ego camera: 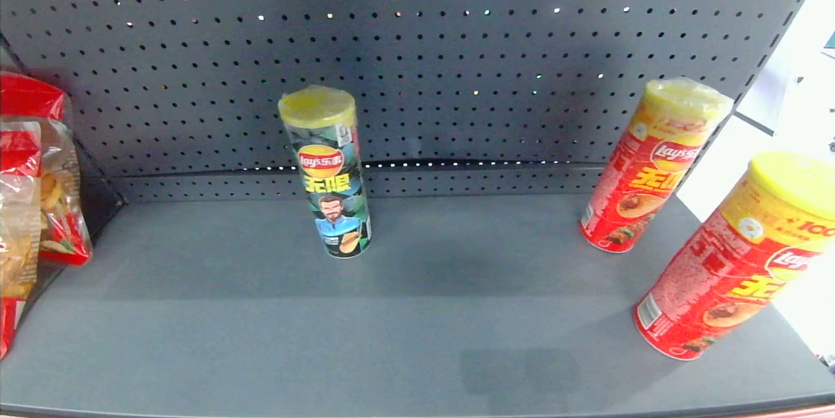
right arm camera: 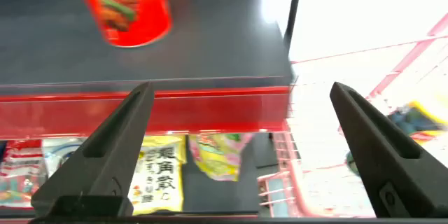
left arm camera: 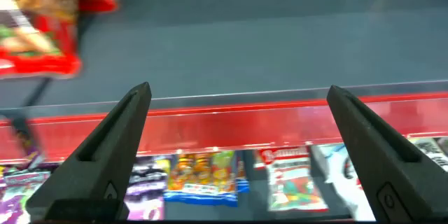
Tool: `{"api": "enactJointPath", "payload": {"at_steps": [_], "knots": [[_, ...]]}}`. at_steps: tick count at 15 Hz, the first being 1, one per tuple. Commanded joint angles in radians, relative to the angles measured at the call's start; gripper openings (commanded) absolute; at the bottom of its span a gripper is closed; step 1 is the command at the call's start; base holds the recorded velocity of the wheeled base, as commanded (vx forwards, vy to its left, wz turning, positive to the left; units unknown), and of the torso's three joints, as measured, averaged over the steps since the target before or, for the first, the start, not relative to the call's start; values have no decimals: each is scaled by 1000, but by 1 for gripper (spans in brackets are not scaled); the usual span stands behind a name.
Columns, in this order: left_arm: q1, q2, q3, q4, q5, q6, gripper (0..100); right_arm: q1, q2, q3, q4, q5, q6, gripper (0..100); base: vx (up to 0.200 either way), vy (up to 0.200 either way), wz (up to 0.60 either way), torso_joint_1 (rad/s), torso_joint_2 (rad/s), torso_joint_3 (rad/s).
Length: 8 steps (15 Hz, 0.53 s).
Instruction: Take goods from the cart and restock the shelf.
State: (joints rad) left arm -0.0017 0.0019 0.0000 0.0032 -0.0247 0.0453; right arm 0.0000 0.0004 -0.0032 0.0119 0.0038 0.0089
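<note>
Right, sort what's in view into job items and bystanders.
Job:
shelf being restocked
green chip can, rear red can and front red can, standing on it
left gripper and right gripper, jaws open, empty

Just there:
snack bags at the shelf's left end
packets on the shelf below
pegboard back

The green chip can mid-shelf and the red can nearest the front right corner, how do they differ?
Wrap: the green chip can is dark green with a cartoon figure; the front red can is red with food pictures. Place: the green chip can stands mid-shelf, towards the back; the front red can stands by the right edge, nearer the front. Shared: both are upright tubes with yellow lids on the grey shelf.
</note>
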Motion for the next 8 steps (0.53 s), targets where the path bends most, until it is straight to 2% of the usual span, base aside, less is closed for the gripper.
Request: {"api": "enactJointPath", "payload": {"at_steps": [1, 8], "knots": [[0, 0, 0, 0, 0, -1, 100, 0, 1, 0, 0, 1, -1, 100, 0, -200, 0, 7, 2, -2], [0, 0, 0, 0, 3, -15, 100, 0, 1, 0, 0, 1, -1, 100, 0, -200, 0, 4, 3, 1]]}}
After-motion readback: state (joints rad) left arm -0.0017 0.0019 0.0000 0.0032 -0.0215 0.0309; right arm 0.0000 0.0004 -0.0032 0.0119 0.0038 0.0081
